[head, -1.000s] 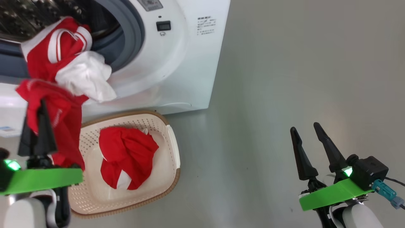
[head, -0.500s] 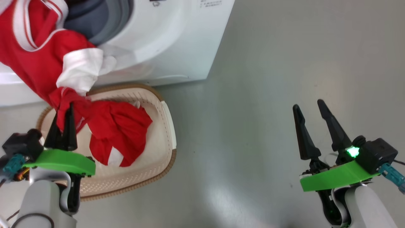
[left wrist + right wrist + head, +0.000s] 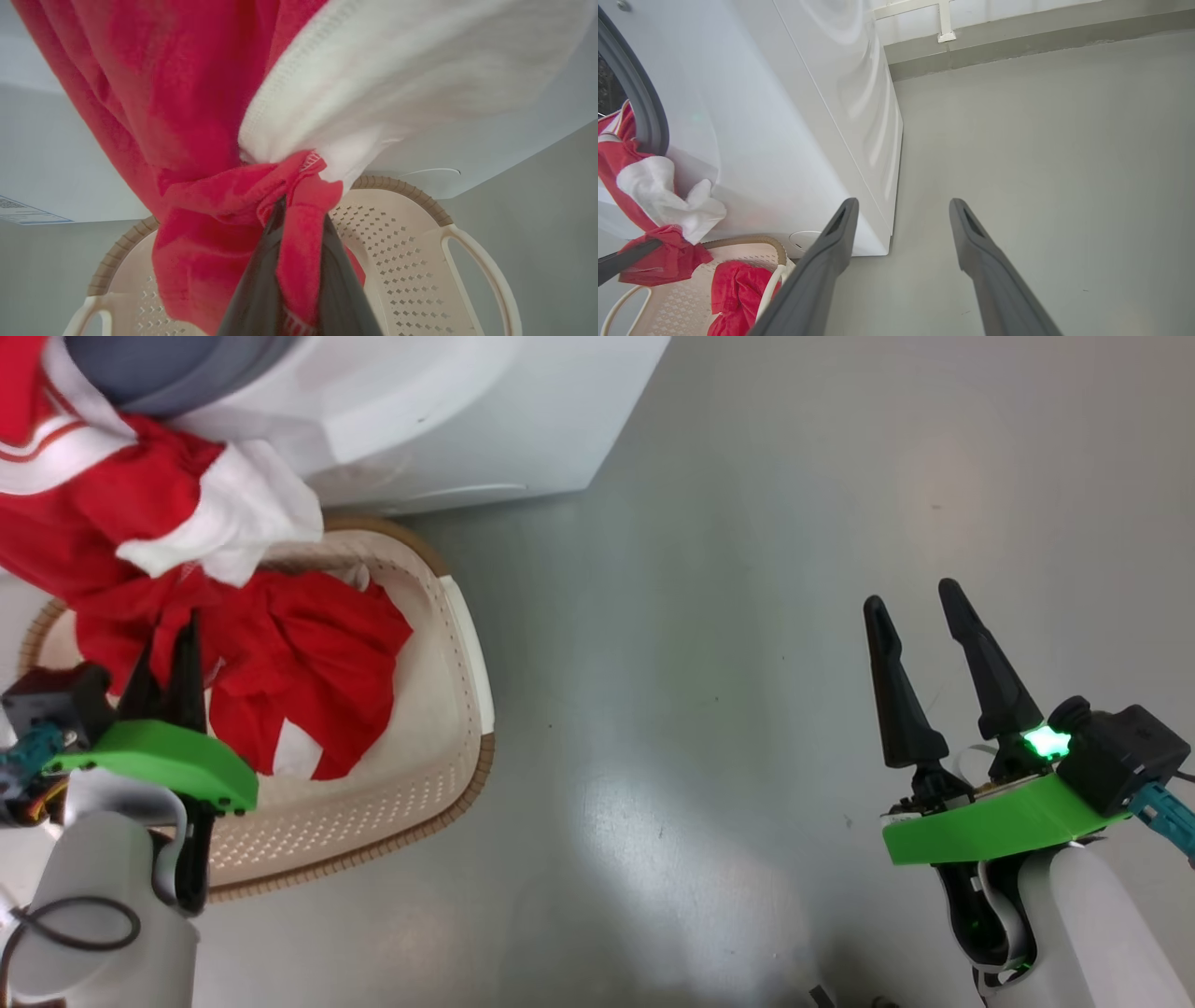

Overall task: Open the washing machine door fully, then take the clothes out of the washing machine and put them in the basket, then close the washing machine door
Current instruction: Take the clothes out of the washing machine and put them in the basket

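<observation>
My left gripper [image 3: 173, 633] is shut on a bunched fold of the clothes, a red garment [image 3: 112, 513] with a white panel [image 3: 233, 518]. It stretches from the grey gasket of the washing machine [image 3: 467, 420] down to the gripper. The left wrist view shows the red fold [image 3: 299, 224] pinched between the dark fingers, above the basket [image 3: 420, 233]. A second red garment [image 3: 308, 681] lies inside the cream basket [image 3: 467, 653]. My right gripper [image 3: 913, 599] stands open over bare floor, far to the right. The washing machine door is out of view.
Grey floor [image 3: 747, 709] spreads between the basket and my right arm. In the right wrist view the machine's white side [image 3: 859, 116] runs back to a wall base [image 3: 1017, 42], with my open right gripper [image 3: 901, 207] over the floor beside it.
The head camera has tilted down. My left gripper has drawn the red garment farther out of the drum and down over the basket. The right gripper stays open.
</observation>
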Motion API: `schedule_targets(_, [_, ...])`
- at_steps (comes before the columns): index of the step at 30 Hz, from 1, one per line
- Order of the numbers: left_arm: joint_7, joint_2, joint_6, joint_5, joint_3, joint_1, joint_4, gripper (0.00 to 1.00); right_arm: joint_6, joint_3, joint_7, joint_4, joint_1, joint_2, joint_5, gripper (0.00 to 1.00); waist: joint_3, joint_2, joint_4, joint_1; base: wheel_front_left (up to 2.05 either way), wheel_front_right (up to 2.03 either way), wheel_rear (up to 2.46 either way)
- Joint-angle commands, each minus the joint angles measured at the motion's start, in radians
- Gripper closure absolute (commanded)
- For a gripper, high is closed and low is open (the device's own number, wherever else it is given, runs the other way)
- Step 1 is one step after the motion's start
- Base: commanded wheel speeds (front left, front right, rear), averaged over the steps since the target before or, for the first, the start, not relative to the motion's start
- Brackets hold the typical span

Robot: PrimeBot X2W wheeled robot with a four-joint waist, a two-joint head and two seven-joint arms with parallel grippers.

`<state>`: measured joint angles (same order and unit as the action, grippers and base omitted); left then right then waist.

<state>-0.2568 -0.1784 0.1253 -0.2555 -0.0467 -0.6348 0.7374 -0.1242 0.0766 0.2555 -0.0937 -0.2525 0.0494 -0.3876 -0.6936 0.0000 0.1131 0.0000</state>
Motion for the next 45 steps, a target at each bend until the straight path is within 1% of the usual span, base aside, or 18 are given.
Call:
schedule_targets(1, [-0.005, -0.042, 0.005, 0.003, -0.018, -0.001, 0.007, 1.00, -0.007, 0.025, 0.006, 0.023, 0.006, 0.001, -0.013, 0.00, -0.021, 0.0000, 0.005, 0.0000, 0.00, 0.00, 0.00])
schedule_targets(3, [-0.005, -0.041, 0.005, 0.008, -0.015, -0.014, 0.023, 0.95, -0.007, 0.027, 0.006, 0.023, 0.004, 0.001, -0.013, 0.00, -0.024, 0.0000, 0.005, 0.0000, 0.00, 0.00, 0.00])
schedule_targets(4, [-0.005, -0.042, 0.005, 0.010, -0.013, -0.020, 0.031, 0.90, -0.007, 0.027, 0.006, 0.023, 0.002, 0.001, -0.013, 0.00, -0.025, 0.0000, 0.005, 0.0000, 0.00, 0.00, 0.00])
schedule_targets(5, [-0.005, -0.043, 0.005, 0.010, -0.012, -0.025, 0.037, 0.81, -0.007, 0.029, 0.006, 0.022, 0.001, 0.001, -0.013, 0.00, -0.026, 0.0000, 0.005, 0.0000, 0.00, 0.00, 0.00])
schedule_targets(6, [-0.005, -0.044, 0.005, 0.010, -0.012, -0.029, 0.042, 0.68, -0.007, 0.030, 0.006, 0.021, -0.001, 0.001, -0.014, 0.00, -0.026, 0.0000, 0.006, 0.0000, 0.00, 0.00, 0.00])
schedule_targets(8, [-0.005, -0.045, 0.005, 0.011, -0.018, -0.031, 0.048, 0.52, -0.007, 0.032, 0.006, 0.018, -0.003, 0.001, -0.015, 0.00, -0.023, 0.0000, 0.007, 0.0000, 0.00, 0.00, 0.00])
schedule_targets(9, [-0.005, -0.044, 0.005, 0.011, -0.020, -0.030, 0.049, 0.35, -0.007, 0.033, 0.006, 0.017, -0.003, 0.001, -0.015, 0.00, -0.020, 0.0000, 0.008, 0.0000, 0.00, 0.00, 0.00])
schedule_targets(10, [-0.005, -0.043, 0.005, 0.012, -0.021, -0.028, 0.050, 0.23, -0.007, 0.033, 0.006, 0.015, -0.003, 0.001, -0.016, 0.00, -0.017, 0.0000, 0.008, 0.0000, 0.00, 0.00, 0.00])
schedule_targets(11, [-0.005, -0.042, 0.005, 0.012, -0.022, -0.025, 0.050, 0.16, -0.007, 0.033, 0.006, 0.014, -0.002, 0.001, -0.015, 0.00, -0.013, 0.0000, 0.007, 0.0000, 0.00, 0.00, 0.00])
schedule_targets(13, [-0.005, -0.039, 0.005, 0.013, -0.024, -0.019, 0.051, 0.10, -0.007, 0.032, 0.006, 0.012, 0.000, 0.001, -0.014, 0.00, -0.006, 0.0000, 0.006, 0.0000, 0.00, 0.00, 0.00])
schedule_targets(14, [-0.005, -0.037, 0.005, 0.013, -0.027, -0.016, 0.051, 0.08, -0.007, 0.032, 0.006, 0.012, 0.001, 0.001, -0.013, 0.00, -0.002, 0.0000, 0.004, 0.0000, 0.00, 0.00, 0.00])
schedule_targets(15, [-0.005, -0.035, 0.005, 0.012, -0.029, -0.013, 0.049, 0.02, -0.007, 0.032, 0.006, 0.011, 0.001, 0.001, -0.011, 0.00, 0.002, 0.0000, 0.003, 0.0000, 0.00, 0.00, 0.00])
schedule_targets(16, [-0.005, -0.032, 0.005, 0.013, -0.029, -0.010, 0.046, 0.00, -0.007, 0.033, 0.006, 0.011, 0.002, 0.001, -0.009, 0.00, 0.006, 0.0000, 0.001, 0.0000, 0.00, 0.00, 0.00])
schedule_targets(27, [-0.005, 0.001, 0.005, 0.018, -0.042, 0.052, -0.086, 0.00, -0.007, 0.026, 0.006, 0.004, 0.011, 0.001, 0.012, 0.00, 0.043, 0.0000, -0.029, 0.0000, 0.00, 0.00, 0.00])
schedule_targets(31, [-0.005, 0.013, 0.005, 0.029, -0.049, 0.099, -0.164, 0.00, -0.007, 0.023, 0.006, 0.000, 0.013, 0.001, 0.019, 0.00, 0.058, 0.0000, -0.040, 0.0000, 0.00, 0.00, 0.00])
schedule_targets(35, [-0.005, 0.031, 0.005, 0.037, -0.084, 0.157, -0.254, 0.00, -0.007, 0.019, 0.006, -0.003, 0.016, 0.001, 0.026, 0.00, 0.074, 0.0000, -0.050, 0.0000, 0.00, 0.00, 0.00])
schedule_targets(38, [-0.005, 0.045, 0.005, 0.041, -0.090, 0.206, -0.320, 0.00, -0.007, 0.018, 0.006, -0.004, 0.021, 0.001, 0.030, 0.00, 0.083, 0.0000, -0.055, 0.0000, 0.00, 0.00, 0.00])
schedule_targets(45, [-0.005, 0.075, 0.005, 0.020, -0.098, 0.317, -0.473, 0.00, -0.007, 0.018, 0.006, -0.006, 0.034, 0.001, 0.032, 0.00, 0.099, 0.0000, -0.058, 0.0000, 0.00, 0.00, 0.00])
